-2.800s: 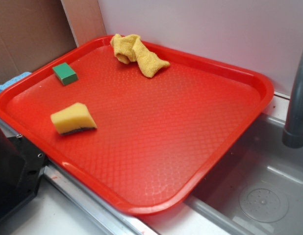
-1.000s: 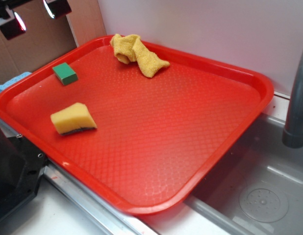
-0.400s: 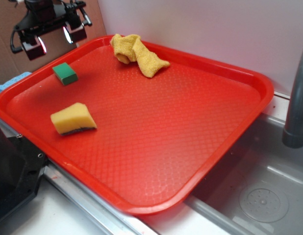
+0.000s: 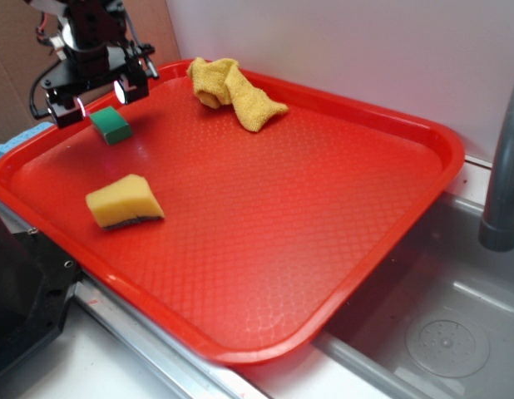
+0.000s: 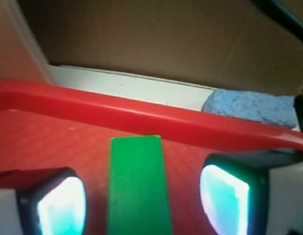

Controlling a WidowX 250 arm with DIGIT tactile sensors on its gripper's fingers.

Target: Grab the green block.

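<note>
a widowx gripper hangs over the far left corner of a red tray set beside a steel sink, its two fingers spread wide and holding nothing. the green block lies flat on the tray floor near the left rim, just under and slightly in front of the gripper in the exterior view, one finger to its left and the other above its right side. from the wrist camera, the green block runs lengthwise up the middle of the frame, with a pale glowing pad to one side and a second pad to the other, a gap of red tray showing between the block and each; neither pad touches it. beyond the block the tray's raised rim crosses the frame, and behind it sit a blue sponge on a white ledge and a brown cardboard wall. nearer the front of the tray, well apart from the block, a yellow sponge with a dark base rests on the textured floor. a crumpled yellow cloth lies by the back rim. a grey faucet pipe rises at the right edge.
</note>
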